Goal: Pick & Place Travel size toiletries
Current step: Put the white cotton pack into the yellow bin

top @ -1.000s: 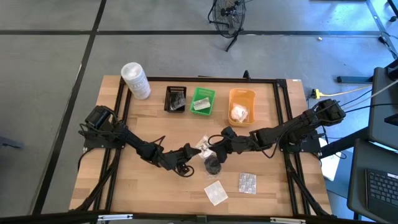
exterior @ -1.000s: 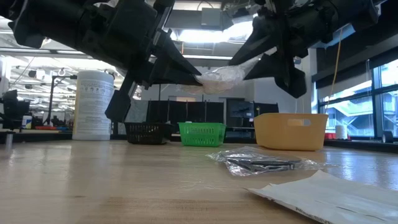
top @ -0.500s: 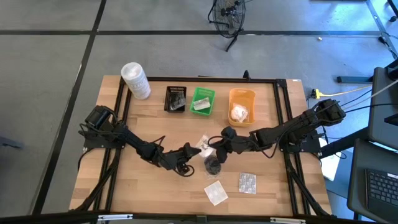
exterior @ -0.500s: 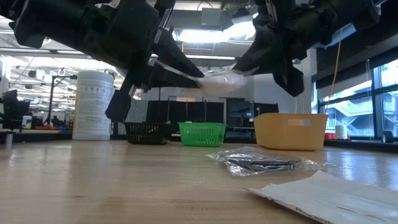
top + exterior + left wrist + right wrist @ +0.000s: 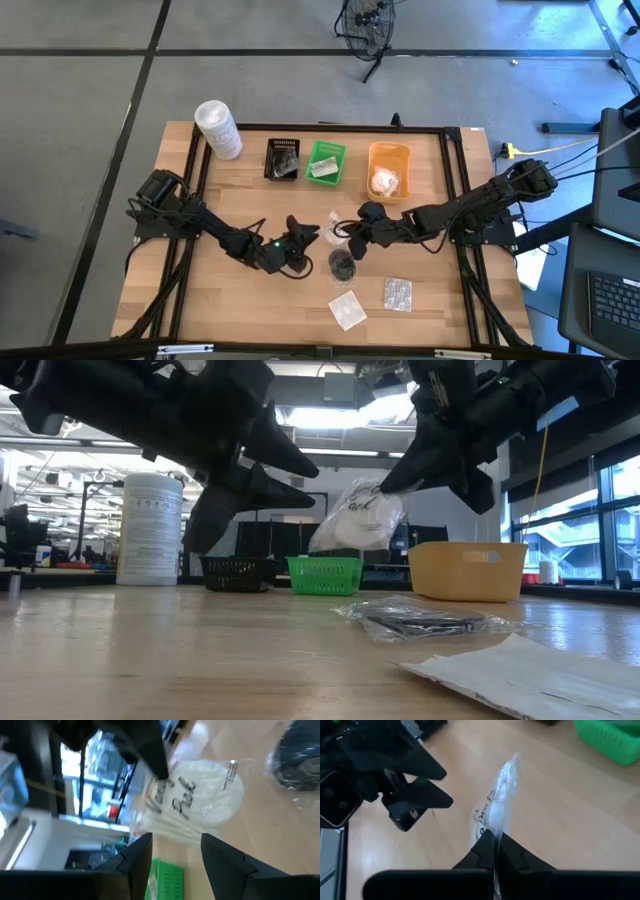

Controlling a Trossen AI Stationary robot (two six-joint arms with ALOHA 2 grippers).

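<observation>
A white lumpy clear-wrapped bundle [image 5: 358,520] hangs over the middle of the table; it also shows in the high view [image 5: 334,229] and the left wrist view [image 5: 200,795]. My right gripper [image 5: 347,237] is shut on it. My left gripper [image 5: 304,230] is open and empty just left of the bundle, its fingers [image 5: 137,857] apart and clear of it. A black round pad in clear wrap [image 5: 341,264] lies flat on the table below them. A flat white sachet [image 5: 347,309] and a blister pack [image 5: 397,293] lie near the front edge. My right gripper pinches the upper edge of the bundle's clear wrap [image 5: 496,826] between its two fingers. The fingers come from the table's right, slanting down. The bundle hangs below the fingertips [image 5: 392,478], tilted and clear of the table.
A black tray [image 5: 283,158], a green tray [image 5: 325,162] and an orange tray [image 5: 388,170], each with items inside, stand in a row at the back. A tall white tub [image 5: 217,128] stands at the back left corner. Bare wood lies at the front left.
My left gripper has opened, let go of the bundle and drawn back a little toward the table's left edge. The bundle, which was stretched level between both grippers, has swung down and now hangs from my right gripper alone.
</observation>
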